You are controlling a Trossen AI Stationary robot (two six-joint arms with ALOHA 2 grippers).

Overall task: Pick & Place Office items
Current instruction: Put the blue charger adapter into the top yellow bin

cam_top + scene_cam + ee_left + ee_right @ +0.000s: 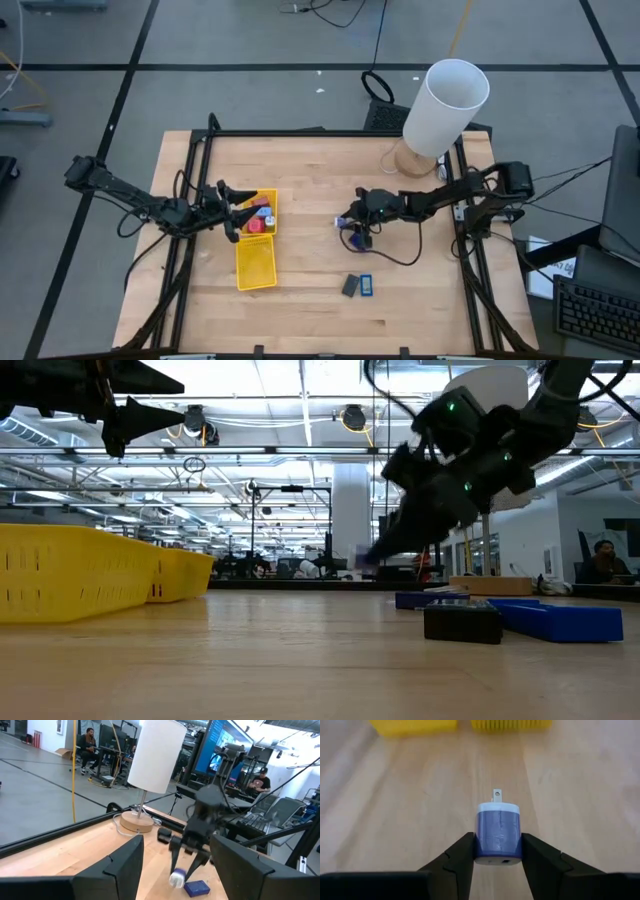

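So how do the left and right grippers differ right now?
The right gripper is shut on a blue plug-in charger over the table's middle; the left gripper holds nothing and its fingers stand apart. The left one hangs over the yellow tray, where coloured pieces already lie, while the right one is well clear of it. Both are dark two-finger grippers.

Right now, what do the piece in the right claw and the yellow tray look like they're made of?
The blue charger block, held in the right claw, looks like matte plastic with a pale cap and a metal prong. The yellow tray looks like moulded plastic with slotted walls.
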